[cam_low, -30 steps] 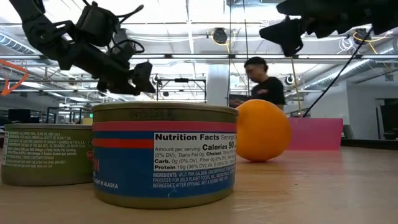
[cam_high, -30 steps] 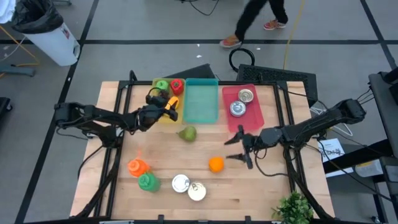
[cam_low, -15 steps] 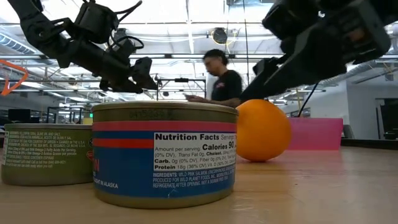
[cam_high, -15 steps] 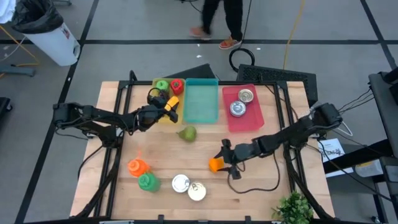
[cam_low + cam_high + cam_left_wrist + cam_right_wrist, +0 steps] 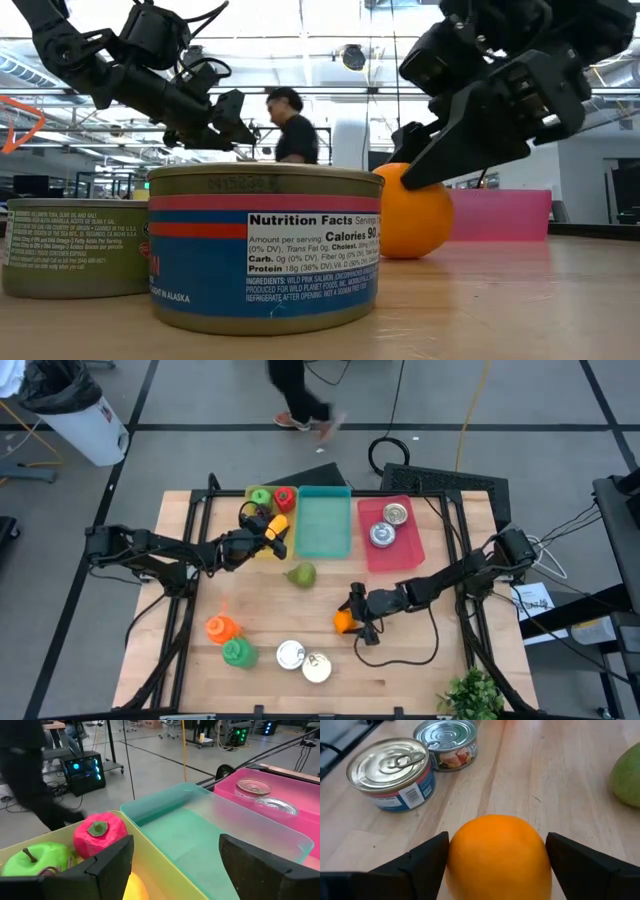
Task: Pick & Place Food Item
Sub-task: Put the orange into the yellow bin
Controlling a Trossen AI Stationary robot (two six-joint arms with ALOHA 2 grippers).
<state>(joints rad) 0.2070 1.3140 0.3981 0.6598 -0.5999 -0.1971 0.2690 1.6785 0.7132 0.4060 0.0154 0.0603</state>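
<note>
Right gripper (image 5: pixel 352 622) fingers apart astride the round orange (image 5: pixel 498 852), touching it on both sides.

Bright orange on the orange (image 5: pixel 497 851), plain pale wood grain on the table (image 5: pixel 420 660), and pear (image 5: pixel 301 574) showing yellow-green. The yellow bin (image 5: pixel 150 870) carries a lime-green apple (image 5: pixel 37 861) and a red fruit with a green stem cap (image 5: pixel 99 834), the middle bin (image 5: pixel 210 835) is teal, the far one (image 5: pixel 290 795) hot pink. Silver lids on the cans, the near can (image 5: pixel 265 245) banded olive, red and blue with a white nutrition panel.
</note>
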